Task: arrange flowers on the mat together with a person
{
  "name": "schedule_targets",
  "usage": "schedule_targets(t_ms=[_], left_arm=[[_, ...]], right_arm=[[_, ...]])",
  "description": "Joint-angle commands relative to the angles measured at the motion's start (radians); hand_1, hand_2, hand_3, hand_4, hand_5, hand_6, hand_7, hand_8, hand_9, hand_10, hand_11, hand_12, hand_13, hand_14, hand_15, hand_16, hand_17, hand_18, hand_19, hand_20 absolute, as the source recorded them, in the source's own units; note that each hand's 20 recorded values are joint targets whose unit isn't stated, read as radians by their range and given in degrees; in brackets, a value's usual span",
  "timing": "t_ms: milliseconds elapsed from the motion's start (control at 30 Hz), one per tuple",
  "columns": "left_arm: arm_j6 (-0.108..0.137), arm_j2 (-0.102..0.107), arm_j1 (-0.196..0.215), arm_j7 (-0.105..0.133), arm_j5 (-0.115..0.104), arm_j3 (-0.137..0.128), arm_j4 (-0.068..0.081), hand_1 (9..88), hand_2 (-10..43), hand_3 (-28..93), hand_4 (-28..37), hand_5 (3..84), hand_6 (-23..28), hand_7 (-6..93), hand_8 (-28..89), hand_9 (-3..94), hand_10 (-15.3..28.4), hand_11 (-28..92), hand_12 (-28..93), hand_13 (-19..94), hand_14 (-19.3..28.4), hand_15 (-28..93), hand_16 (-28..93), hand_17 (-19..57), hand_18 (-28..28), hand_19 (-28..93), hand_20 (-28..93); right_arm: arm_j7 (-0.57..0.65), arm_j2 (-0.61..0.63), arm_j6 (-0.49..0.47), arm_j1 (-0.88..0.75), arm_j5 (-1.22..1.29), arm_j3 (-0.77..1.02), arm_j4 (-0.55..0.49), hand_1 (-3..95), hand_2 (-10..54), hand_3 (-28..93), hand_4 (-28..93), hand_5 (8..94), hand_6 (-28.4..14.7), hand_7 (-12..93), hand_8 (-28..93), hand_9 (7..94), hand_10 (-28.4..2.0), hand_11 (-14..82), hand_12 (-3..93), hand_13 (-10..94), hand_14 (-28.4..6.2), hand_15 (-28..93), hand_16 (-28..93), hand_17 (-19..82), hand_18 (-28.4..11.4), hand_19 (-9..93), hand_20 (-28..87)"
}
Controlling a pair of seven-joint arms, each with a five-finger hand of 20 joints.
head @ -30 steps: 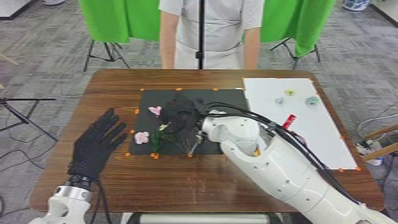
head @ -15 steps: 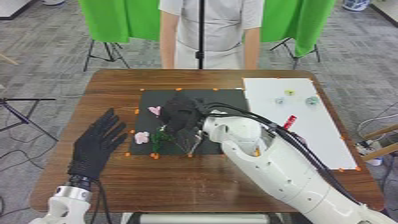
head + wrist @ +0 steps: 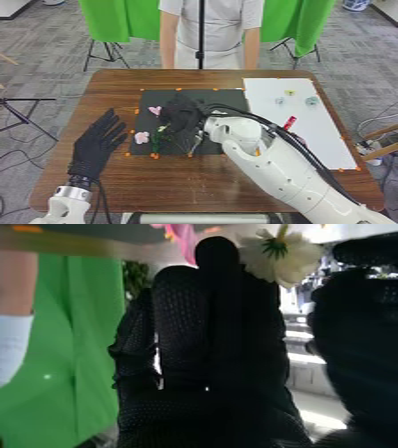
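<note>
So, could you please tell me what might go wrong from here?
The black-gloved right hand has its fingertips beside the white-petalled flower, so a small move might crush or knock it. The hand is also close to the nearest pink flower on the dark square mat and could brush that aside.

Even indoor light fills the head view, brightest on the white sheet (image 3: 324, 140) at right; the brown table (image 3: 115, 90) bows slightly at its sides. In the right wrist view, the right hand (image 3: 182, 116) darkens almost to silhouette against white glare and lit green cloth (image 3: 84, 349).
</note>
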Motion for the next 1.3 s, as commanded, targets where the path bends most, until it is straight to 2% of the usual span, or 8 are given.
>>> schedule_targets(t_ms=[33,200,367,533,767,933,1100,1300], left_arm=[[-0.001,-0.005,0.004,-0.007,-0.002,0.002,0.008,25.1,-3.0,69,-23.8,29.0,2.9,13.5,-8,20.3,10.0,11,19,18,12.4,14,7,-11.7,21.4,39,10],[-0.002,-0.004,0.007,-0.005,-0.001,0.003,0.006,25.0,-3.0,69,-23.7,29.1,2.8,13.6,-8,20.4,10.0,11,19,18,12.3,14,7,-11.7,21.4,39,10],[-0.001,-0.004,0.008,-0.005,-0.002,0.003,0.004,25.0,-2.9,69,-23.8,29.1,2.9,13.6,-8,20.4,9.9,11,19,18,12.3,14,6,-11.7,21.4,39,10],[0.001,-0.005,0.009,-0.006,-0.002,0.002,0.004,25.1,-2.9,69,-23.7,29.1,2.9,13.6,-8,20.4,9.9,11,19,18,12.3,14,7,-11.7,21.4,39,10],[0.0,-0.004,0.016,0.0,-0.001,0.001,-0.001,25.2,-2.9,69,-23.7,29.1,2.9,13.4,-8,20.4,10.0,11,19,18,12.4,14,6,-11.7,21.4,39,10],[0.0,-0.01,0.009,-0.002,0.0,0.0,0.003,25.1,-3.0,69,-23.7,29.1,2.9,13.5,-8,20.4,10.0,11,19,18,12.4,14,6,-11.7,21.4,39,10],[-0.007,-0.021,0.013,0.003,0.008,-0.006,-0.005,25.0,-2.9,69,-23.8,29.1,2.9,13.5,-8,20.4,10.0,11,19,18,12.5,14,6,-11.7,21.4,39,10],[0.003,-0.027,0.041,0.021,0.01,-0.018,-0.025,25.1,-2.9,69,-23.8,29.2,2.9,13.5,-8,20.6,10.0,11,19,18,12.4,14,6,-11.7,21.5,39,10]], right_arm=[[0.016,-0.002,0.029,0.005,0.049,-0.006,0.003,19.6,0.8,79,-28,72.2,4.2,23,-16,74.7,-10.4,22.1,20.2,65,-9.6,69,23,22,-21.2,75,51],[0.0,0.003,0.078,0.007,0.031,-0.019,0.008,27.0,9.4,78,-28,76.3,5.1,22,-15,77.6,-9.8,24.0,21.4,67,-9.3,69,23,24,-20.9,76,51],[-0.038,-0.008,0.073,0.01,0.024,-0.009,0.028,43.8,-4.4,76,-28,77.4,4.8,26,-4,80.9,-6.6,21.4,29.5,68,-7.5,69,23,25,-20.1,76,50],[-0.032,0.0,0.1,0.002,0.022,-0.017,0.018,47.2,-8.8,77,-28,77.7,6.0,27,-5,84.7,-4.7,13.6,36.9,69,-6.4,69,24,25,-19.5,76,50],[0.013,0.015,0.152,0.002,0.016,-0.026,0.001,43.5,-8.3,76,-28,74.5,5.1,28,-6,80.6,-6.0,19.0,32.8,68,-6.6,70,24,25,-19.4,76,50],[0.034,0.013,0.076,-0.009,0.014,0.023,-0.043,36.2,-7.4,81,-28,67.3,3.4,27,-6,70.1,-8.5,27.0,24.8,63,-8.0,72,24,23,-19.6,76,50],[0.114,0.095,0.012,-0.085,0.181,0.14,-0.189,26.0,-0.5,85,-28,53.0,-0.2,25,-16,53.9,-12.2,27.6,22.8,50,-11.0,72,21,20,-20.5,75,50],[0.224,0.242,-0.041,-0.297,0.539,0.404,-0.409,19.4,9.2,86,-25,46.8,-3.0,20,-13,44.7,-14.1,24.5,22.6,39,-12.6,54,15,14,-21.3,64,44]])
